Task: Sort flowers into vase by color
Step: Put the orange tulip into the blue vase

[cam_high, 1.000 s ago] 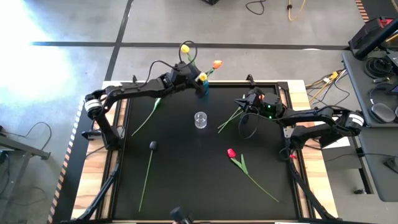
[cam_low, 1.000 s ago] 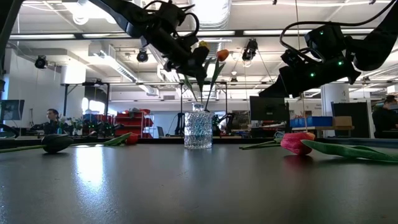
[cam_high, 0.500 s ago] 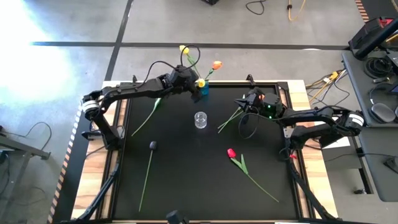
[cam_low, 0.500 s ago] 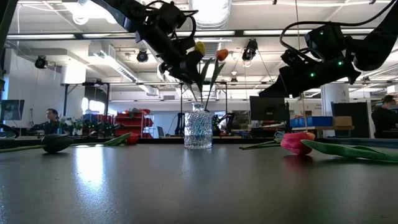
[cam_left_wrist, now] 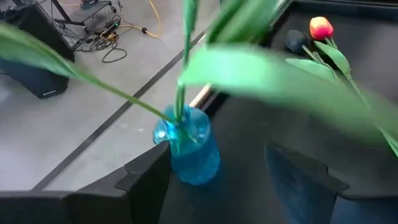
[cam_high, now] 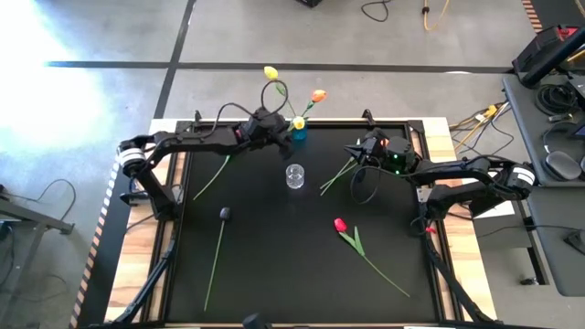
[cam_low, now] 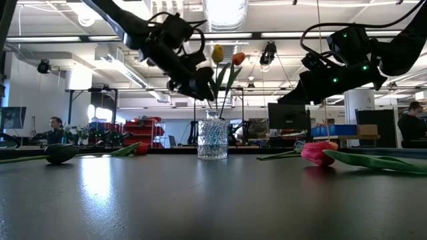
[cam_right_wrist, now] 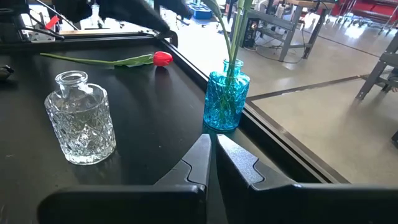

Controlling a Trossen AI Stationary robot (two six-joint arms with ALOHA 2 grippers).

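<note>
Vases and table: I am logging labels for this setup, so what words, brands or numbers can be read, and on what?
None can be read.
Blue vase: no label.
Clear glass vase: cut pattern only, no text.
Table: bare black top.
Room behind, low view: any signs are too small to read.

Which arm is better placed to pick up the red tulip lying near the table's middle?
The right gripper: it is closer to the red tulip. The left gripper is farther, by the blue vase.
</note>
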